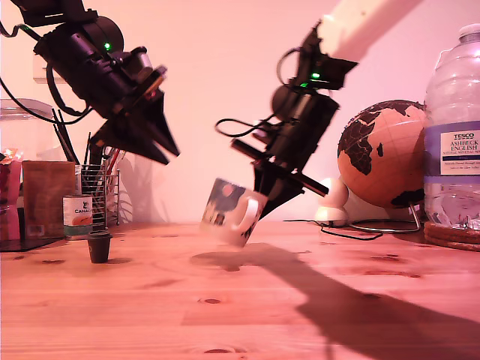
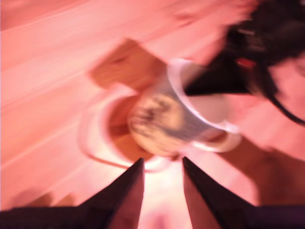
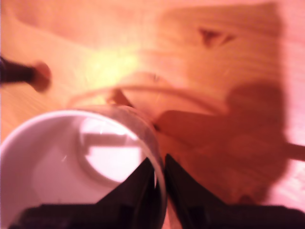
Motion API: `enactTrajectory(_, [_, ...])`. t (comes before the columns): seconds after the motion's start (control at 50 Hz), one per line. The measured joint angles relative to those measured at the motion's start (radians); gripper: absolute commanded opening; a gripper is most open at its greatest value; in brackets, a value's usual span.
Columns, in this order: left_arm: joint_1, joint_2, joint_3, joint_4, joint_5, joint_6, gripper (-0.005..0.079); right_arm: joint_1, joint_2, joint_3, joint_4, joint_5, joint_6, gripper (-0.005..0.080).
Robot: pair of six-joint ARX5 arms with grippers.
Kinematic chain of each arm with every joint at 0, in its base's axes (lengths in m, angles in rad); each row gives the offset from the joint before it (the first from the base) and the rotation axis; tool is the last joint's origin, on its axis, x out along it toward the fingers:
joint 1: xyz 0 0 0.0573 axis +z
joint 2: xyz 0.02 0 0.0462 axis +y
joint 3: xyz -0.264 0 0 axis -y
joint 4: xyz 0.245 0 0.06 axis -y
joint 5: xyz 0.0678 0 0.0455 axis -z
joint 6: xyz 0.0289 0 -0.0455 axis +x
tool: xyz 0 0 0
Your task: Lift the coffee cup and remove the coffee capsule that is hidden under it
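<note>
The white coffee cup (image 1: 229, 210) with dark drawings hangs tilted just above the wooden table, near the middle of the exterior view. My second gripper (image 1: 259, 201) is shut on its rim, one finger inside and one outside (image 3: 159, 164); the cup's white inside (image 3: 57, 162) fills that wrist view. The dark coffee capsule (image 1: 99, 245) stands uncovered on the table at the exterior view's left. My first gripper (image 1: 171, 154) hovers high above and right of the capsule in the exterior view, open and holding nothing. Its wrist view looks blurrily past its fingertips (image 2: 161, 161) at the held cup (image 2: 162, 119).
A small labelled tin can (image 1: 77, 215), a wire basket (image 1: 101, 191) and a brown packet (image 1: 46, 196) stand behind the capsule. At the exterior view's right are a globe (image 1: 382, 154), a large water bottle (image 1: 454, 127) and a cable on the table (image 1: 352, 231).
</note>
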Motion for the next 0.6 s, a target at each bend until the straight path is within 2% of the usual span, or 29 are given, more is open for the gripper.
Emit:
enactTrajectory(0.12, [0.000, 0.000, 0.000, 0.004, 0.047, -0.009, 0.0219, -0.037, 0.000, 0.000, 0.021, -0.069, 0.024, -0.0011])
enactTrajectory(0.3, [0.000, 0.001, 0.000, 0.026, 0.058, -0.012, 0.0219, -0.083, 0.000, 0.000, 0.039, -0.152, 0.032, -0.0011])
enactTrajectory(0.6, [-0.003, 0.076, 0.000, 0.066, 0.117, -0.060, 0.0219, -0.082, 0.000, 0.000, 0.072, -0.231, 0.060, -0.0011])
